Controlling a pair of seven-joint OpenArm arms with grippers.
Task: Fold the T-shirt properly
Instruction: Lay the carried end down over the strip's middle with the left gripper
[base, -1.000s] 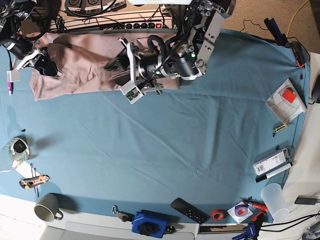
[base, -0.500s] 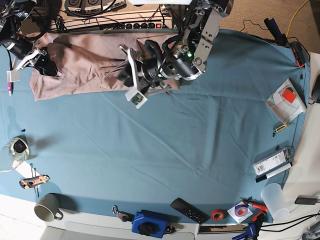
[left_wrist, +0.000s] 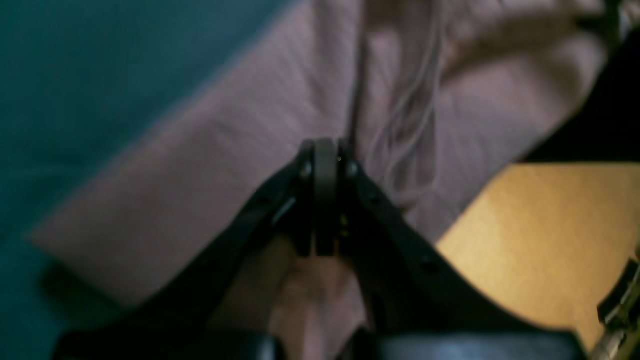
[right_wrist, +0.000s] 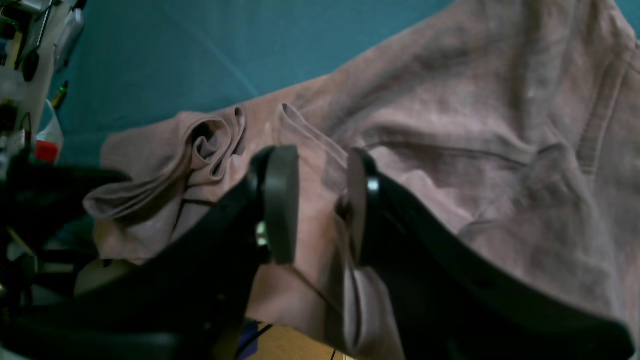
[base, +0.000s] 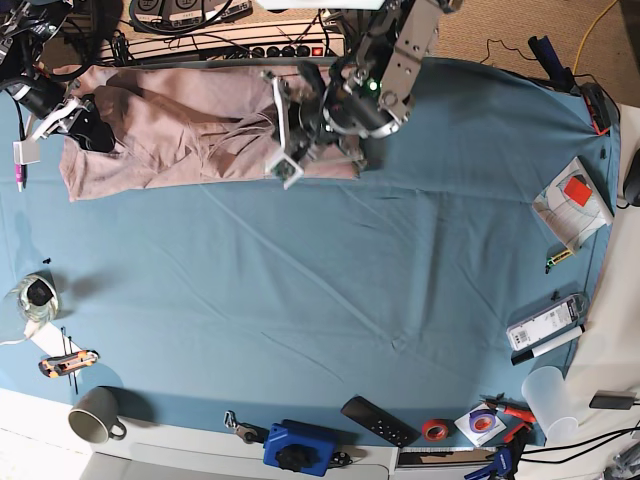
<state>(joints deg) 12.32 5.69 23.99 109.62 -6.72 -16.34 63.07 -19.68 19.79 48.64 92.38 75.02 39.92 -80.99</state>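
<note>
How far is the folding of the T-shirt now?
Done: little; the T-shirt lies in a wrinkled band along the table's far edge.
In hand: the left gripper, jaws together, holds nothing; the right gripper hangs open over bunched cloth.
Left: a neat, flat fold.

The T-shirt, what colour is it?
The T-shirt is plain dusty pinkish-brown, no print; the right wrist view shows it best.

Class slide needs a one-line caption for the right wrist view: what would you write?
Right hand, open, poised over the wrinkled mauve T-shirt bunched on the teal tablecloth.
</note>
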